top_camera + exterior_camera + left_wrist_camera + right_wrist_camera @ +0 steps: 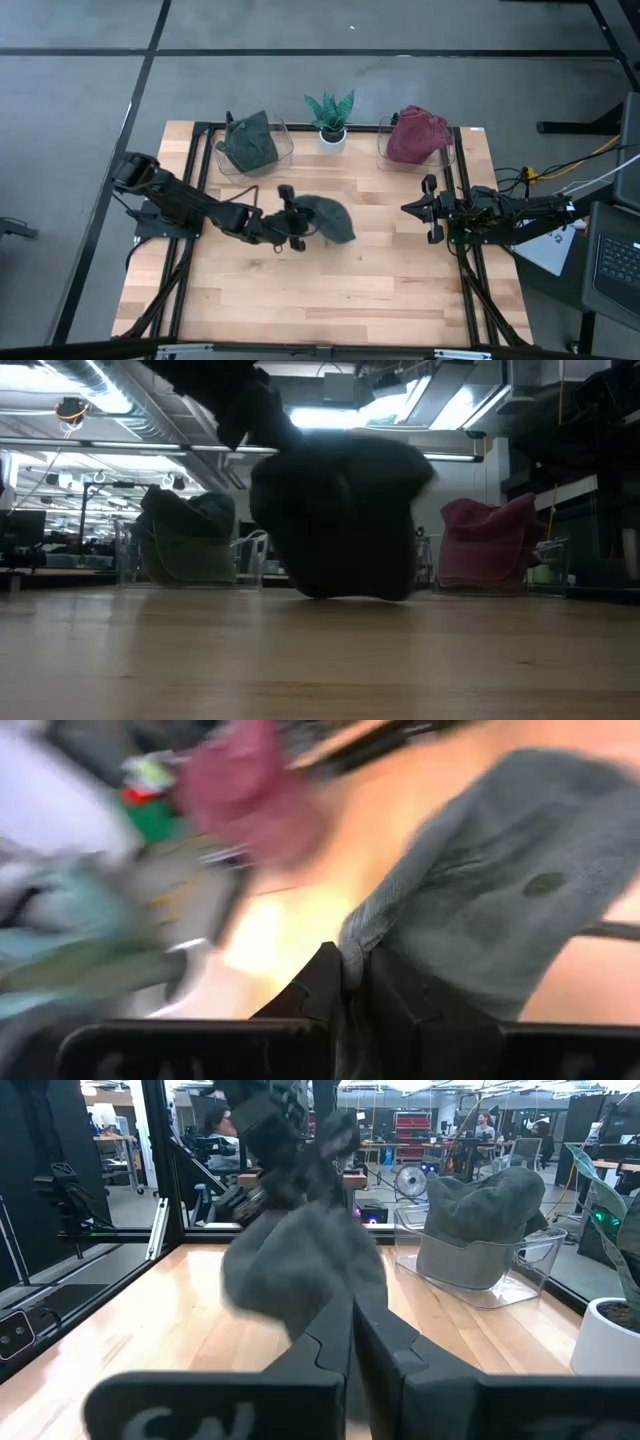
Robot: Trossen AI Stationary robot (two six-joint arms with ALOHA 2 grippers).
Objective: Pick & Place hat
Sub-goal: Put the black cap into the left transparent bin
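Grey hat [328, 218] hangs over mid-counter, below the plant [330, 118]. The left claw [296, 226] pinches its edge, hat stretching away toward the right claw [430, 208], which waits closed, farther off.

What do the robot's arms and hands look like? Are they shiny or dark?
Dark, not shiny. Both arms are black, jointed and skinny. The left hand and right hand each end in two flat black fingers with stepped inner edges. Thin cables trail behind the right arm.
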